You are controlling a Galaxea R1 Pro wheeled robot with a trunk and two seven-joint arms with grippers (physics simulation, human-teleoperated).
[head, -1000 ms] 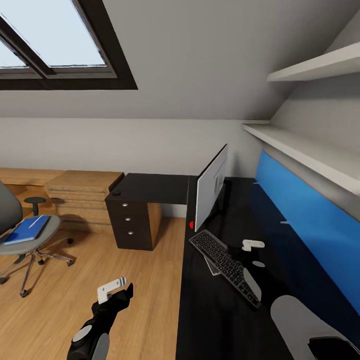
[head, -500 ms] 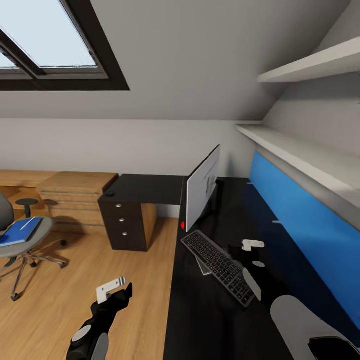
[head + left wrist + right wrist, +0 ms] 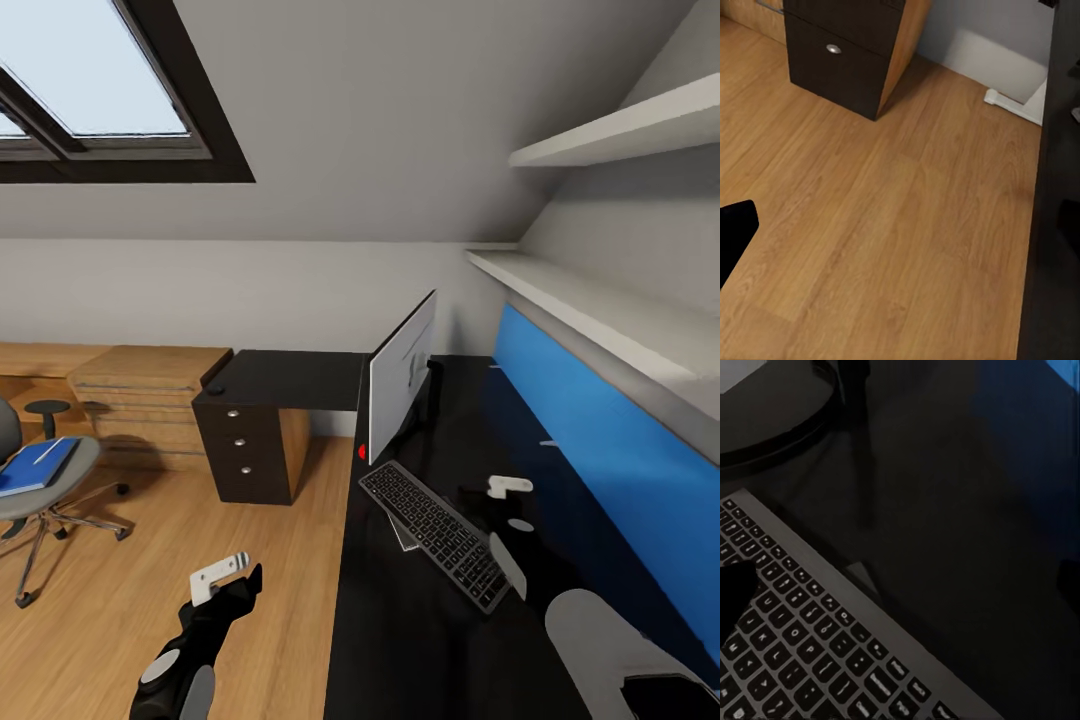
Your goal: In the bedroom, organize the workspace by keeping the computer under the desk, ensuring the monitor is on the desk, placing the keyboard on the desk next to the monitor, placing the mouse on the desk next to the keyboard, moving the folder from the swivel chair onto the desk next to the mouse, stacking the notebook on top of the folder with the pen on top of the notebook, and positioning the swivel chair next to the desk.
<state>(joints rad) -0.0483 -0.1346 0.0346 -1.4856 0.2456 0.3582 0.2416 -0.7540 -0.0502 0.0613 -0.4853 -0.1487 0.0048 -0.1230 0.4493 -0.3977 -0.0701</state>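
I see the keyboard (image 3: 437, 533), slim with dark keys, lying askew near the desk (image 3: 400, 640) edge by the monitor (image 3: 401, 387). Open wood floor (image 3: 150, 570) lies under the left gripper (image 3: 222, 580); I cannot tell the opening of it or of the right gripper (image 3: 508, 490).

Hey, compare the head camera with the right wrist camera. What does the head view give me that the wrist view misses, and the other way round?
Head view adds: the swivel chair with the blue folder and pen on its seat, the drawer unit, the wood floor and the monitor panel.

Right wrist view adds: single keys close up and the curved edge of the round stand base.

Both share: the keyboard lying on the desk.
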